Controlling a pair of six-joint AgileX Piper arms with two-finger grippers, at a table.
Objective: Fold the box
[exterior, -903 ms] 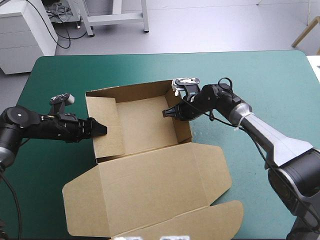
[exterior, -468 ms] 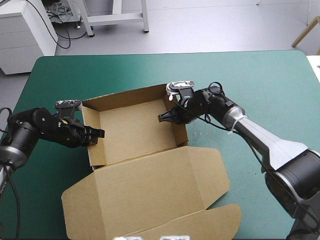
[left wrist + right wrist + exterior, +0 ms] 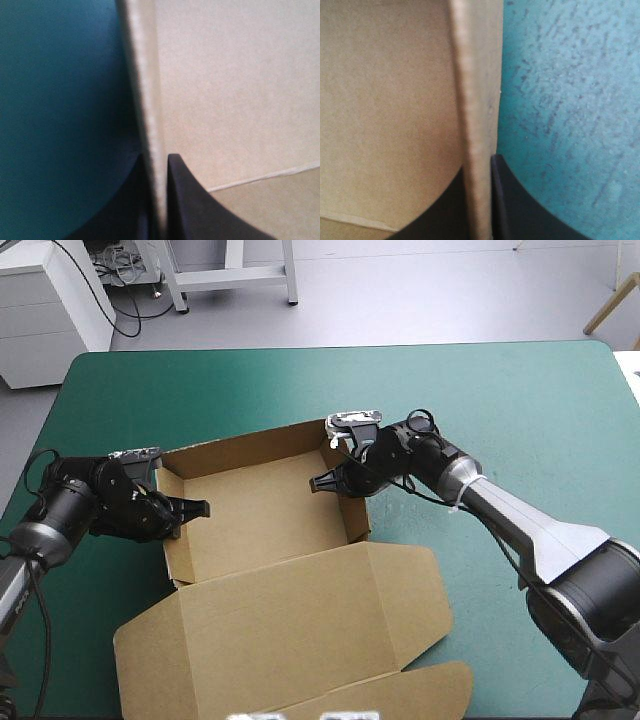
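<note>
the box (image 3: pixel 262 502) sits on the table (image 3: pixel 520 390) a little toward 8 o'clock of its middle, as an open tray. the far wall (image 3: pixel 245 445) at 12 o'clock and the side walls at 9 and 3 o'clock are already up. the lid (image 3: pixel 300 625) lies flat on the teal-green cover toward 6 o'clock, with its rounded side ears and the long tuck flap (image 3: pixel 400 690) spread out.

the left gripper (image 3: pixel 192 508) has its fingers (image 3: pixel 190 205) drawn almost together on the left wall (image 3: pixel 172 540). the right gripper (image 3: pixel 320 483) pinches the right wall (image 3: pixel 357 508) the same way. in each wrist view one black finger lies inside the tray and the other outside over the cover, with the board's edge between them.

by my reading the tray is mostly formed. what seems left is seating and squaring the two side walls so they stand unheld. i cannot tell whether any inner flaps are locked, or how high the wall at the lid's hinge stands.

the board is plain brown, matte and faintly fibrous, with a pale, thick cut edge and scored creases that show as light lines. the cover is a flat teal-green, flecked darker beside the right wall. the fingers are smooth black fins, tapering to a point.
</note>
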